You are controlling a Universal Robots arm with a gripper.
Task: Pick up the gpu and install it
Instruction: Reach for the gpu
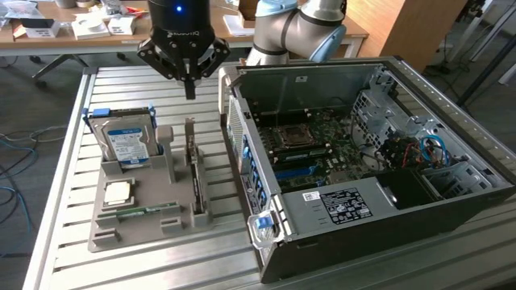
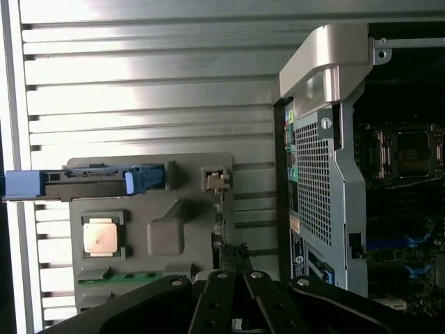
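The tool (image 1: 190,92) hangs above the far end of the grey holder (image 1: 133,238). Its two fingers are pressed together into a single point and grip nothing — there is open air between the tip and the card below. The gpu (image 1: 194,172) stands on edge in a slot along the holder's side nearest the open computer case (image 1: 379,199). It is thin and dark and runs most of the holder's length. On the holder's opposite side, the silver hard drive (image 1: 125,144) with its blue label stands upright in blue rails. A grey post (image 1: 165,145) of the holder rises between it and the card — both stand close beside the card. A square processor chip (image 1: 118,192) lies flat at the holder's middle, and a narrow green memory stick (image 1: 147,211) lies nearer its front edge. The holder rests on the slatted metal worktop (image 1: 64,199), with the case's wall just beside it.
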